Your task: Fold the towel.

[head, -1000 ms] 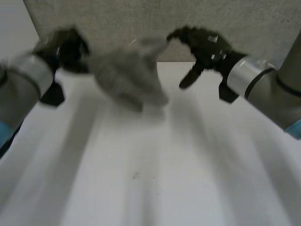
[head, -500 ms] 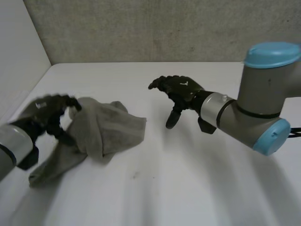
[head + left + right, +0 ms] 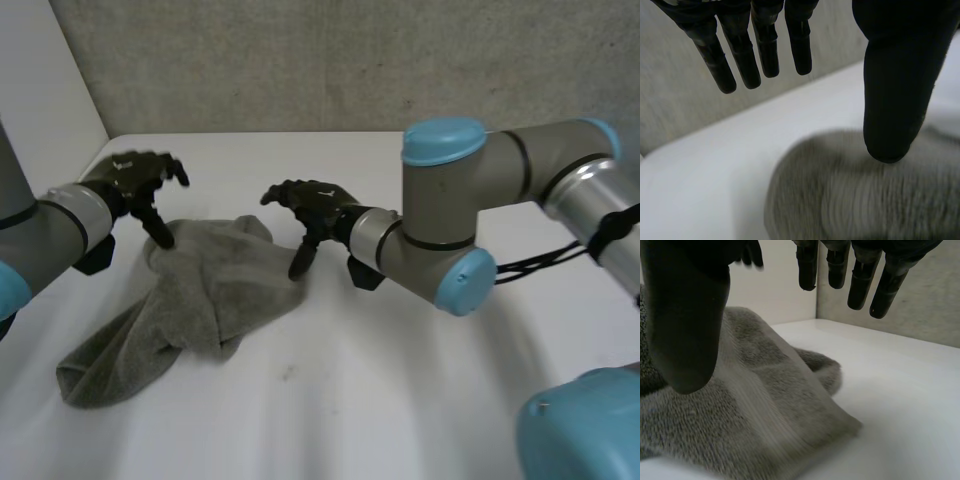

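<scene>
Towel (image 3: 200,295) – grey, crumpled, unfolded on table (image 3: 400,400).

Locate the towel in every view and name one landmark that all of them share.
Head view: the towel lies crumpled on the white table, between the left hand and the right hand.
Left wrist view: towel below the left hand's thumb tip.
Right wrist view: towel under the right hand's thumb and palm.
Shared landmark: the grey wall behind the table.
</scene>
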Robot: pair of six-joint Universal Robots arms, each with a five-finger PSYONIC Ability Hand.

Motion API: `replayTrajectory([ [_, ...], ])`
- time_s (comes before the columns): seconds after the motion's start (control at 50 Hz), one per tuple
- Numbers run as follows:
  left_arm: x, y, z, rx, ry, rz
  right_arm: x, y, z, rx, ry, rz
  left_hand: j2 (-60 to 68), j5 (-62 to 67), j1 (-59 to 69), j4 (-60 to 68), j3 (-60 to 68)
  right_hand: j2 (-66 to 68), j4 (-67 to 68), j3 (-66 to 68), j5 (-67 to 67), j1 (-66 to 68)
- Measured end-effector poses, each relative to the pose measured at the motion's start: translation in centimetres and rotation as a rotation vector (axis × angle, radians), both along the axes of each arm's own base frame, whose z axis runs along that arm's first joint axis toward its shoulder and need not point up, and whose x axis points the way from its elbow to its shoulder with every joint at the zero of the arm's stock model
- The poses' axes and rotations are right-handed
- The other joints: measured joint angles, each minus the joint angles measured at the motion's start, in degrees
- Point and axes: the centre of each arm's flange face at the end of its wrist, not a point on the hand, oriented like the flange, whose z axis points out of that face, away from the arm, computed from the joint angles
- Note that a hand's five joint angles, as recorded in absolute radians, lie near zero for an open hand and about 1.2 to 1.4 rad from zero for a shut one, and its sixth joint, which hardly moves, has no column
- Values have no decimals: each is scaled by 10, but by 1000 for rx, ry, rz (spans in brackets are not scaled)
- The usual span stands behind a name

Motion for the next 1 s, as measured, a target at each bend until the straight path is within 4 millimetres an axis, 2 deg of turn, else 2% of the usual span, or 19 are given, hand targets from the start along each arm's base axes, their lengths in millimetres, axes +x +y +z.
replayTrajectory([
  [0.1, 3, -3, -23, 69, -74, -12, 19, 8, -14, 11, -25, 47, -1, -1, -2, -1, -1, 0, 0, 0, 0, 0],
  [0.16, 4, -2, -30, 89, -93, -17, 26, 16, -22, 17, -20, 68, 33, 33, 32, 31, 30, 0, 0, 0, 0, 0],
  [0.28, 4, 1, -36, 102, -105, -24, 36, 34, -41, 40, 11, 106, 254, 254, 252, 256, 254, 0, 0, 0, 0, 0],
  [0.3, 4, 1, -35, 100, -105, -25, 36, 37, -41, 40, 16, 110, 328, 329, 325, 330, 328, 0, 0, 0, 0, 0],
  [0.34, 2, 1, -32, 88, -102, -29, 37, 40, -37, 31, 22, 108, 398, 397, 391, 400, 398, 0, 0, 0, 0, 0],
  [0.44, -8, -1, -19, 38, -93, -51, 27, 35, -9, -24, 32, 36, 438, 427, 416, 438, 437, 0, 0, 0, 0, 0],
  [0.54, -32, 3, 3, -40, -74, -108, -6, 11, 27, -70, 53, -118, 444, 431, 421, 444, 443, 0, 0, 0, 0, 0],
  [0.6, -54, 10, 19, -98, -56, -163, -41, -7, 48, -89, 70, -224, 445, 432, 421, 445, 444, 0, 0, 0, 0, 0],
  [0.68, -79, 23, 33, -147, -35, -229, -82, -24, 65, -127, 74, -323, 445, 432, 422, 446, 444, 0, 0, 0, 0, 0],
  [0.72, -95, 34, 39, -171, -25, -272, -110, -32, 74, -163, 74, -382, 445, 432, 422, 446, 444, 0, 0, 0, 0, 0],
  [0.8, -116, 51, 42, -191, -27, -310, -150, -37, 80, -217, 84, -444, 443, 432, 421, 445, 443, 0, 0, 0, 0, 0],
  [0.82, -118, 52, 41, -192, -29, -309, -154, -37, 80, -220, 86, -446, 424, 423, 416, 424, 423, 0, 0, 0, 0, 0],
  [0.86, -121, 55, 39, -190, -51, -295, -169, -35, 75, -223, 101, -441, 255, 263, 248, 256, 256, 0, 0, 0, 0, 0],
  [0.9, -119, 55, 36, -186, -74, -275, -176, -33, 70, -214, 111, -425, 135, 145, 136, 143, 143, 0, 0, 0, 0, 0],
  [0.92, -115, 53, 33, -180, -95, -255, -179, -30, 65, -203, 117, -409, 64, 66, 54, 65, 64, 0, 0, 0, 0, 0],
  [1.0, -91, 39, 22, -143, -161, -171, -182, -24, 52, -165, 128, -361, -86, -80, -84, -79, -86, 0, 0, 0, 0, 0],
])
